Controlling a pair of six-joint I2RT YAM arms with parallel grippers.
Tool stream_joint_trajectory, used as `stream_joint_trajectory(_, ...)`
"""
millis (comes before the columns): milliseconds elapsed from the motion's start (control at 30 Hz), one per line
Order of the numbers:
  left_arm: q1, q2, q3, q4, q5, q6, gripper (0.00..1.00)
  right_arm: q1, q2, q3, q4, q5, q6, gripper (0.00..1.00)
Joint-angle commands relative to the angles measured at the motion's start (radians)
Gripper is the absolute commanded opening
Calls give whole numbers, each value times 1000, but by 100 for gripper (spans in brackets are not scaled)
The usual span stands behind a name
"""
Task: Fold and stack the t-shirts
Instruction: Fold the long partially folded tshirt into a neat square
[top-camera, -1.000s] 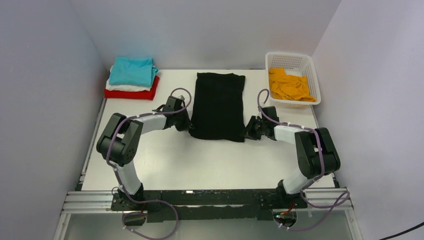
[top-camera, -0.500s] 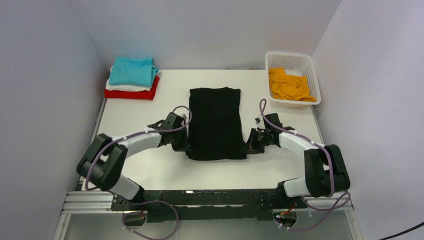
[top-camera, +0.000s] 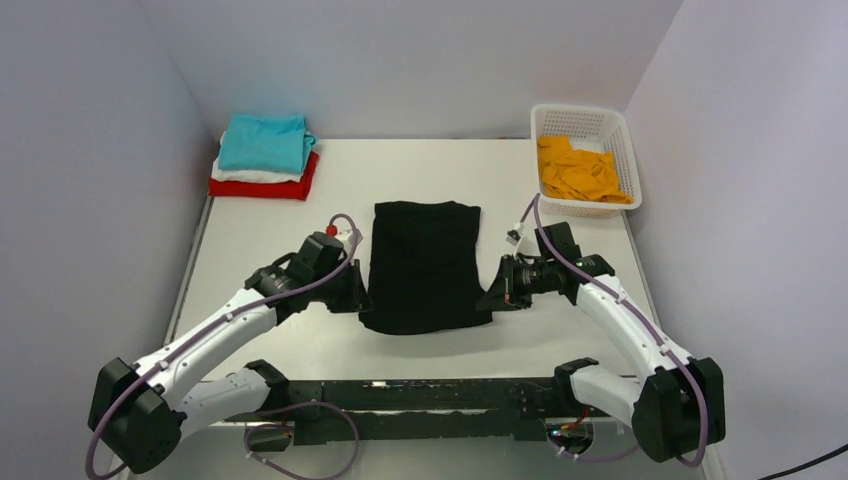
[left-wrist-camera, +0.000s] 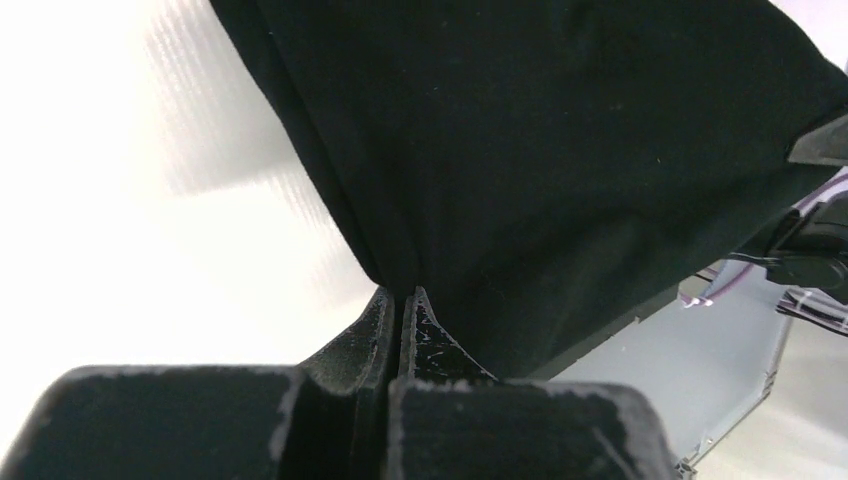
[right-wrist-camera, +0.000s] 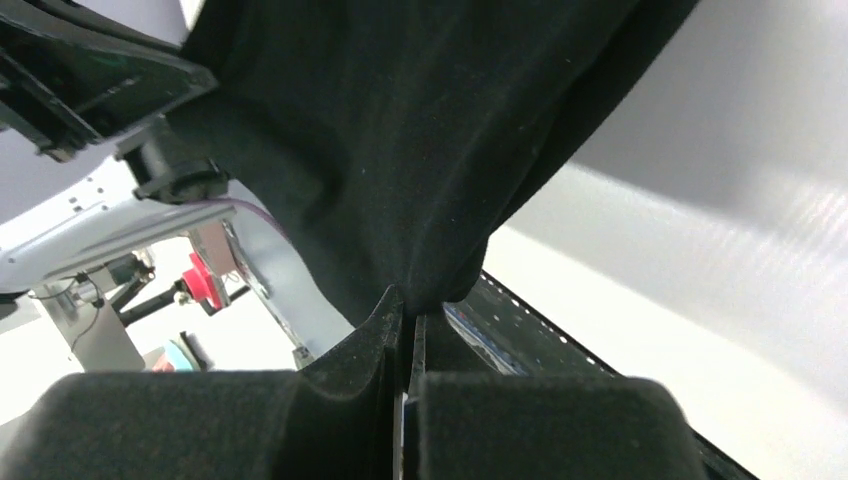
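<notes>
While the black shirt (top-camera: 422, 265) lies stretched between the two arms in the middle of the top view, each claw is pinched tight on one of its near corners. The left claw (top-camera: 360, 299) has the corner at lower left of the cloth, and the right claw (top-camera: 491, 298) has the one at lower right. Both wrist views bear this out, with the fingers pressed together and black cloth bunched at their tips (no gap shows between them). The shirt's far end rests on the table (top-camera: 280, 240). The near edge looks lifted a little, though how high I cannot tell. The cloth is narrowed to a long strip with no sleeves showing, so the lengthwise folds seem done and the crosswise fold is probably the step in hand.

At upper left stands a folded stack: teal shirt (top-camera: 264, 142) on top, a thin white shirt (top-camera: 240, 174) under it, red shirt (top-camera: 262, 187) at the bottom. At upper right the orange shirt (top-camera: 578, 170) lies crumpled in the basket (top-camera: 585, 112). So three look finished, one is midway and one is untouched. The black one has yet to be folded over and carried to the stack.
</notes>
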Motion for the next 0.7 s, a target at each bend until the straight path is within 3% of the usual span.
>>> stream_joint_trajectory(0,23,-16,43,73,60,7,0,-10,-39,51,111,-20,109,0)
stream_joint_trajectory(100,70,18,85,110,43,14,0,-18,-6,100,165,-5,118,0)
stream_joint_trajectory(267,185,74,132,285,133,-1,0,-52,86,222,211,46,114,0)
stream_joint_trajectory(533,277,238,282,324,103,-23,0,-101,203,266,454,59,255,0)
stream_joint_trajectory(667,296,330,386,330,67,-22,0,-124,275,329,482,90,274,0)
